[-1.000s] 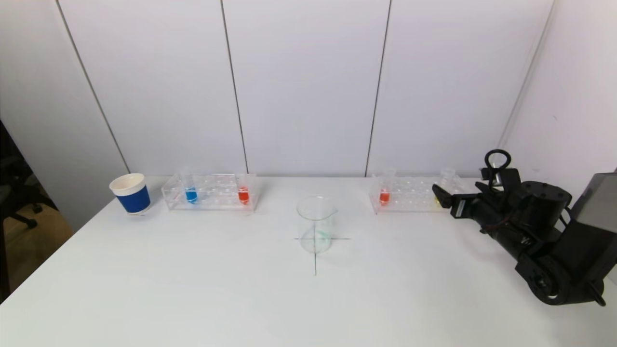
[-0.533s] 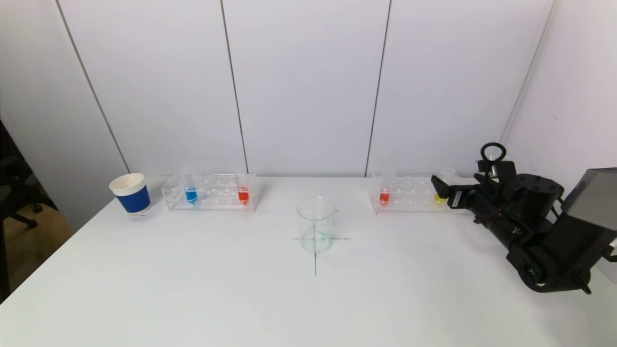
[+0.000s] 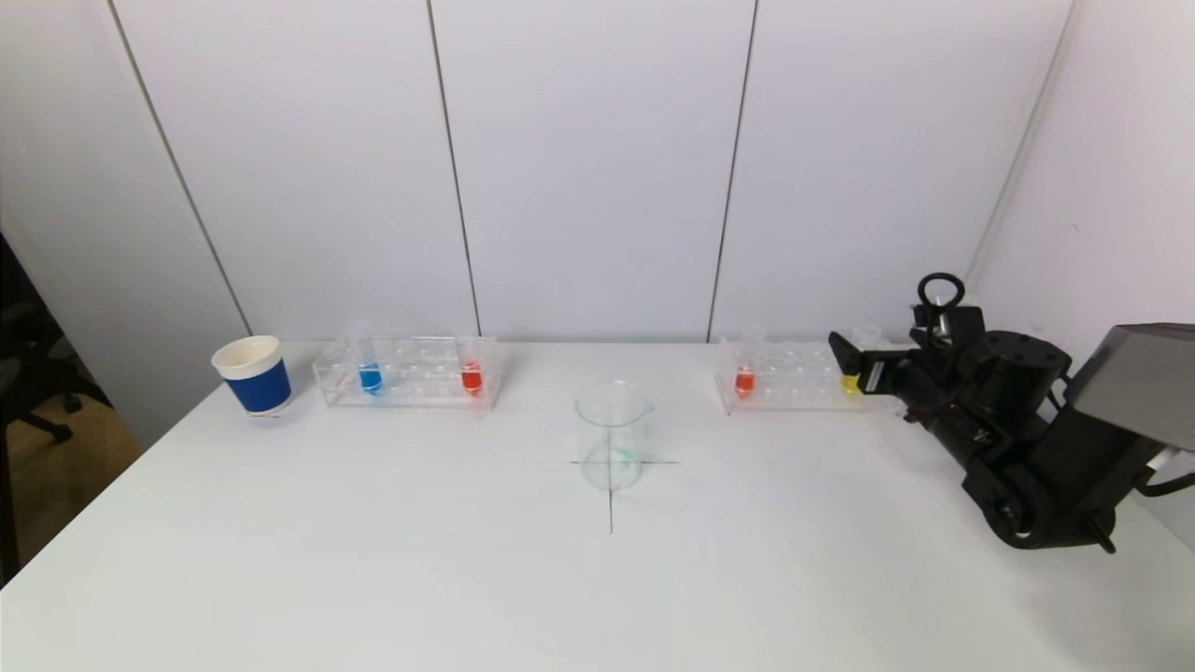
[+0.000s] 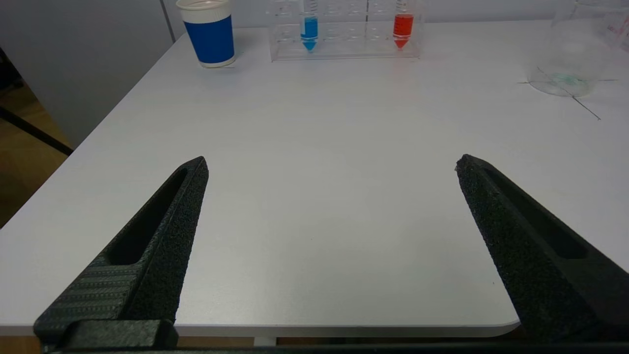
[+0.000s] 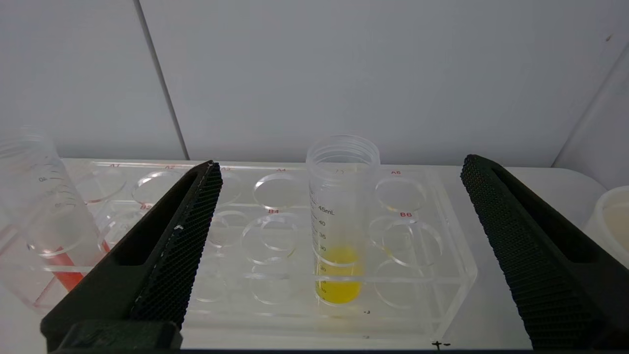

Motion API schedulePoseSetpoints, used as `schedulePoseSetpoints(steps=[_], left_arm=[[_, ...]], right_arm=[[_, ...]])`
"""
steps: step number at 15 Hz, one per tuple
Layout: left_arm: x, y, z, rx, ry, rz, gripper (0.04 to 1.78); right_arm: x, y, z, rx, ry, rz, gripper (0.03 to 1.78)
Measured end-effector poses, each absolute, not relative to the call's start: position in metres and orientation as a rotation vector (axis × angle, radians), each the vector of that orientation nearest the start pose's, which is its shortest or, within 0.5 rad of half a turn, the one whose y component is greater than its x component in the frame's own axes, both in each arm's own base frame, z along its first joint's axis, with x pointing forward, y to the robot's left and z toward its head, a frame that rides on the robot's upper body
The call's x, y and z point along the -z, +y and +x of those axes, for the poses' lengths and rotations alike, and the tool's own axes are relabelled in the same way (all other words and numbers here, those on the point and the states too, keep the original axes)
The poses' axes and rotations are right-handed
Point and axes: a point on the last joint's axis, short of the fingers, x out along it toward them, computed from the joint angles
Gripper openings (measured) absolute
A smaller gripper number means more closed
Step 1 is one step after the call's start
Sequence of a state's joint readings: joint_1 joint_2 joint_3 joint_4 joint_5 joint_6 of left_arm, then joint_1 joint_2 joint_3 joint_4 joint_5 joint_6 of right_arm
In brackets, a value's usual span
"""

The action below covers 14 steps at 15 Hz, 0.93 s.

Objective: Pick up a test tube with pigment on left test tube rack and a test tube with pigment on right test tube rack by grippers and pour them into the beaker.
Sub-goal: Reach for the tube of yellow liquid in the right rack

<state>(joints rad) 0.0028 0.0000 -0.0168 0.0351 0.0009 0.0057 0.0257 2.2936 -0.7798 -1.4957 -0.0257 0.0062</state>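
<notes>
A clear beaker (image 3: 611, 434) stands mid-table on a cross mark. The left rack (image 3: 408, 371) holds a blue tube (image 3: 370, 373) and a red tube (image 3: 471, 373). The right rack (image 3: 794, 375) holds a red tube (image 3: 744, 376) and a yellow tube (image 3: 850, 381). My right gripper (image 3: 851, 366) is open at the right rack's near end. In the right wrist view the yellow tube (image 5: 339, 231) stands upright, centred between the fingers but still ahead of the gripper (image 5: 341, 162). My left gripper (image 4: 331, 161) is open and empty over the table's near edge, out of the head view.
A blue-and-white paper cup (image 3: 253, 374) stands left of the left rack, also in the left wrist view (image 4: 211, 32). A white rim (image 5: 612, 221) shows just right of the right rack. The wall runs close behind both racks.
My right arm has moved back and left towards the right rack, bringing the open gripper up to the yellow tube. Nothing else has moved.
</notes>
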Motion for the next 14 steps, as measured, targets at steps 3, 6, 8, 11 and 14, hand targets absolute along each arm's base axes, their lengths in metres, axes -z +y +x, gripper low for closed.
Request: schedulePoseSetpoints(steps=[3,6,8,11,14], left_arm=[[-0.077,0.000,-0.024,-0.004,0.018,0.006,1.76],[-0.077,0.000,-0.024,-0.004,0.018,0.006,1.76],[-0.077,0.000,-0.024,-0.004,0.018,0.006,1.76],[-0.077,0.000,-0.024,-0.005,0.018,0.006,1.76],[-0.077,0.000,-0.024,-0.004,0.018,0.006,1.76]], right_arm=[[-0.050,0.009,0.392,0.001,0.017,0.006,1.77],[-0.048,0.010,0.397,0.000,0.033,0.006,1.77],[-0.047,0.010,0.399,0.001,0.030,0.005,1.77],[-0.045,0.010,0.401,0.000,0.030,0.005,1.77],[-0.044,0.010,0.403,0.002,0.034,0.005,1.77]])
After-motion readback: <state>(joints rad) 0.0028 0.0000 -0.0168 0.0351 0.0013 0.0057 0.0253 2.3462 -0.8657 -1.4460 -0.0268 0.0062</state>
